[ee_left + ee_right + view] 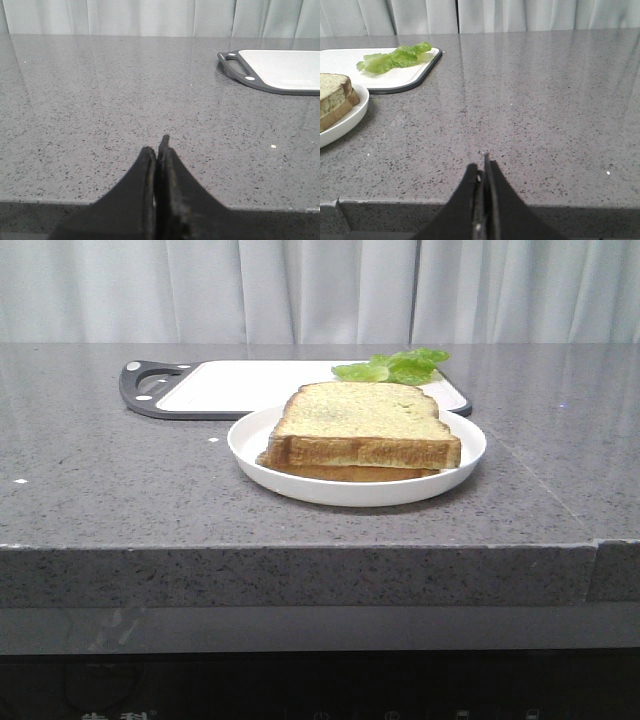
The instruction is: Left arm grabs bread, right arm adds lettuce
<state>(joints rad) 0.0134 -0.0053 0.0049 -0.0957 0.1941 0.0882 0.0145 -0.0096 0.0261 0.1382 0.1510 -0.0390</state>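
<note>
Grey speckled counter, bread stacked flat on plate mid-frame, lettuce lying sideways behind, left gripper and right gripper both pressed together.

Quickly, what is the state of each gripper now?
Left gripper: closed, holding nothing.
Right gripper: closed, holding nothing.
</note>
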